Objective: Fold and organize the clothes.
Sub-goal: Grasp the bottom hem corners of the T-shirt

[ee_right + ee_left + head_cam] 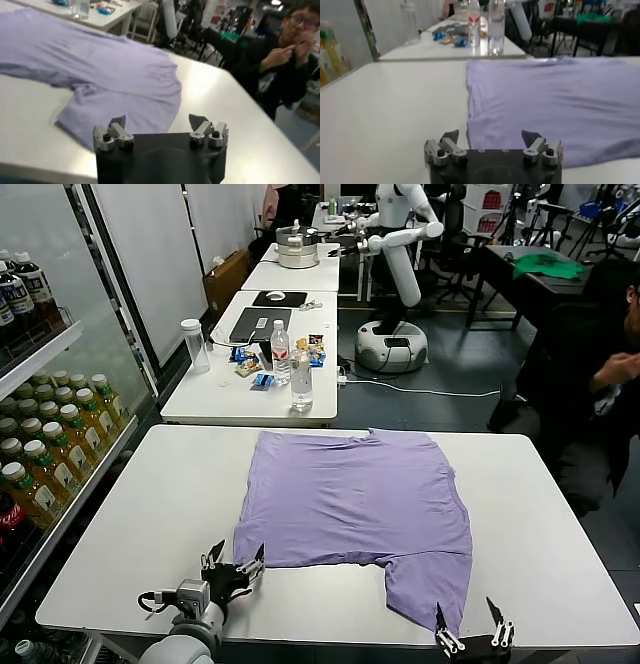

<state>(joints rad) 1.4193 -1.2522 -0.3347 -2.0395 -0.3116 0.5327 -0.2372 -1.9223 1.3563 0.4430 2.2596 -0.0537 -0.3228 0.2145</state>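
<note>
The clothes are one lavender T-shirt (360, 499) lying flat on the white table (140, 504), one sleeve pointing toward the near edge. My left gripper (232, 562) hovers open just off the shirt's near left corner. In the left wrist view the left gripper (492, 136) has nothing between its fingers, and the shirt (555, 100) spreads out beyond it. My right gripper (468, 619) stands open at the near edge, right by the sleeve tip. The right wrist view shows the right gripper (157, 120) empty, with the sleeve (120, 100) just beyond it.
A second table behind holds water bottles (300, 379), a tumbler (195, 344), snacks and a laptop. A drinks shelf (45, 444) runs along the left. A person (600, 384) sits at the right, and another robot (395, 274) stands at the back.
</note>
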